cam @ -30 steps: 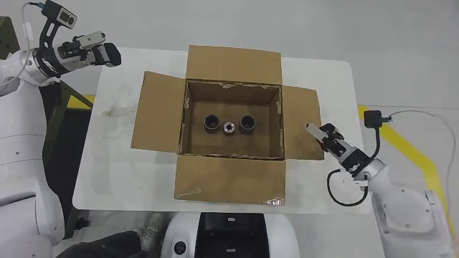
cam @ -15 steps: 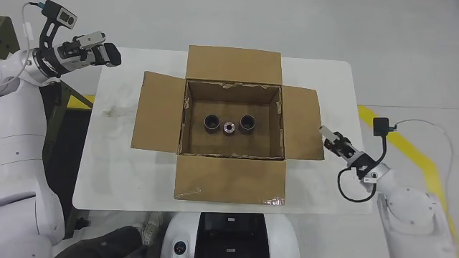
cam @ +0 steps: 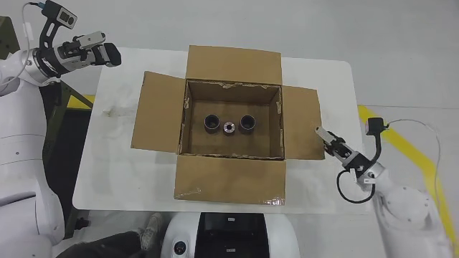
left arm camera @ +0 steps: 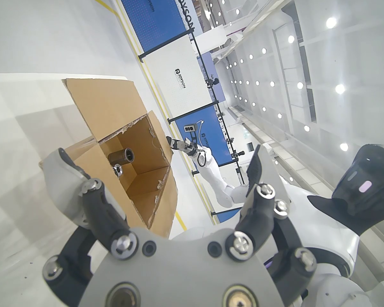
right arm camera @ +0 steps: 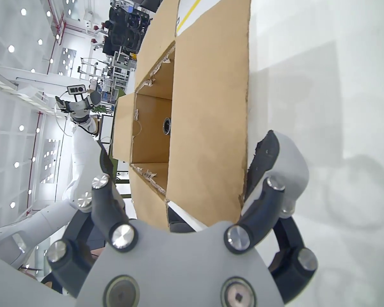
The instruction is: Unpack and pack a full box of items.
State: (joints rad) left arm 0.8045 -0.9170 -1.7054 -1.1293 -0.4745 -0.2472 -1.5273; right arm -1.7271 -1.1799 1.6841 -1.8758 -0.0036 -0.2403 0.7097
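the grey floor [cam: 373, 14] lies all around the white bench [cam: 107, 158], with a yellow line [cam: 399, 142] on it off the bench's right side. the brown cardboard box [cam: 229, 179] stands in the middle of the bench, open at the top. its four flaps are spread outward: one to the far side, one toward the robot, one to each side. torn cardboard shows along the rim. the near flap reaches close to the bench's near edge.

the left end effector [cam: 110, 51] hangs at the bench's far left corner, well apart from the box and pointed toward it. its wrist view looks into the open box from there. its fingers stand wide apart with nothing between them. the right end effector [cam: 324, 136] is at the box's right side, just beside the outer edge of the right flap and near that flap's near corner. its fingers too are spread wide and hold nothing. in its wrist view one fingertip [right arm camera: 265, 145] is just beside the flap's edge; whether it touches the cardboard cannot be told.

three items stand in a row on the box's floor, near its middle. the left cylinder [cam: 212, 122] and the right cylinder [cam: 248, 122] are dark, and from above they look like rings with hollow centres. the metal part [cam: 229, 127], silvery and smaller, sits between them, a little nearer the robot. it is just beside both cylinders; whether it touches either cannot be told.
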